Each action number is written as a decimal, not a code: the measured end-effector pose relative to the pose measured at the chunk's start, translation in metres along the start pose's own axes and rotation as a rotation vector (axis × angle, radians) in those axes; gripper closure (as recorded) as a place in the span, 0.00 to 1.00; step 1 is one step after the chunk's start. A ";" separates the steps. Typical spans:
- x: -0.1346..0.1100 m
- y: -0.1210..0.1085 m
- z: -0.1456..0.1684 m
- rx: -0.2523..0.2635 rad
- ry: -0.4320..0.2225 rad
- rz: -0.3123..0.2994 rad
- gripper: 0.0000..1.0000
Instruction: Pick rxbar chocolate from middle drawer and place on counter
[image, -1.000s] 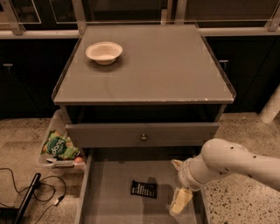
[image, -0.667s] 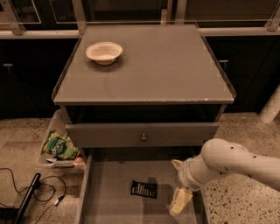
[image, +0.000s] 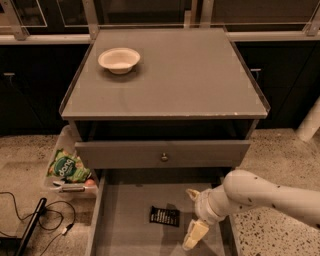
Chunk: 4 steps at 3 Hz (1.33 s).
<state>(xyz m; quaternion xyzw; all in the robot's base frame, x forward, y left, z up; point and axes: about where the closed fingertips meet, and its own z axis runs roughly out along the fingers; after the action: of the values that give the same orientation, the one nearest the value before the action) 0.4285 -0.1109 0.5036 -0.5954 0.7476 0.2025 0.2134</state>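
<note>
The rxbar chocolate (image: 164, 216), a small flat black wrapper with white print, lies on the floor of the open middle drawer (image: 125, 220). My gripper (image: 191, 218) hangs inside the drawer just right of the bar, its pale fingers (image: 194, 234) pointing down and to the left. It holds nothing and does not touch the bar. The white arm comes in from the right. The grey counter (image: 185, 75) lies above, with raised side rims and a worn pale front edge.
A pale bowl (image: 119, 59) stands on the counter's back left. A drawer with a grey front and brass knob (image: 163, 157) is slightly open above the middle drawer. A bin with a green snack bag (image: 68, 167) sits on the floor at left, beside black cables (image: 30, 225).
</note>
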 end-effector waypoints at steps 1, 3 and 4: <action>0.003 -0.006 0.036 -0.001 -0.078 0.017 0.00; 0.008 -0.020 0.090 0.046 -0.206 0.012 0.00; 0.008 -0.031 0.111 0.077 -0.246 -0.015 0.00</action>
<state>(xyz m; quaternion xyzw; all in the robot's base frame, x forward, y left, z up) 0.4663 -0.0622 0.4053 -0.5631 0.7186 0.2433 0.3277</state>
